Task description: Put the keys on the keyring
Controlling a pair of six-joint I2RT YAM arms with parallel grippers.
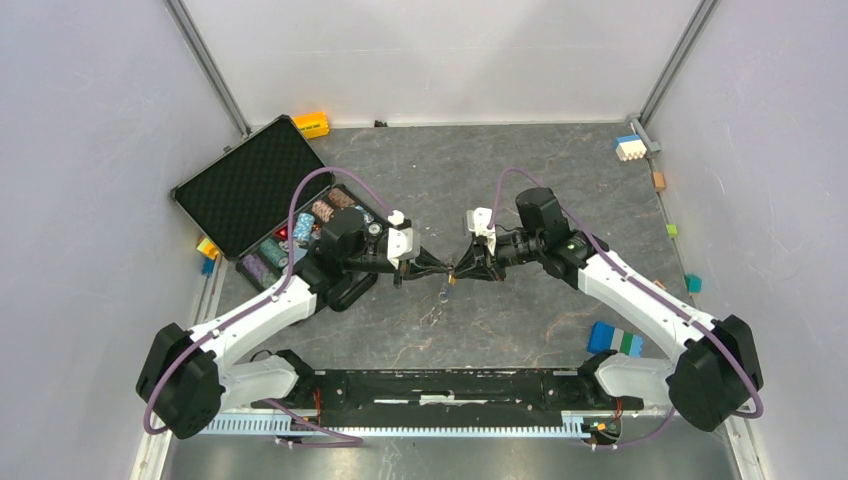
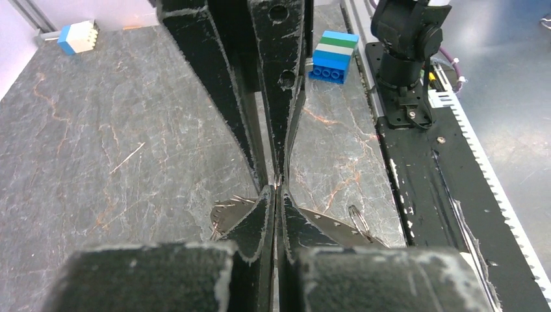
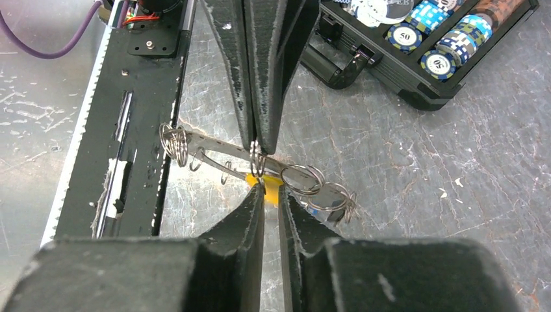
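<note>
Both grippers are nose to nose above the counter [image 1: 520, 180], just beside the open chip case [image 1: 245, 185] on its chip-tray side. The left gripper [image 3: 255, 144] is pinched shut on the keyring [image 3: 214, 144], which here is a flat silvery strip with a bunch of wire rings on it, held up off the counter crosswise between the two. The right gripper [image 3: 271, 188] has its tips slightly apart by the yellow key [image 3: 271, 193]. The key's head sits just under the strip, right by the spot the left one pinches. Can't tell if it's actually threaded on a ring. The other rings stick out on either side of the fingers.
</note>
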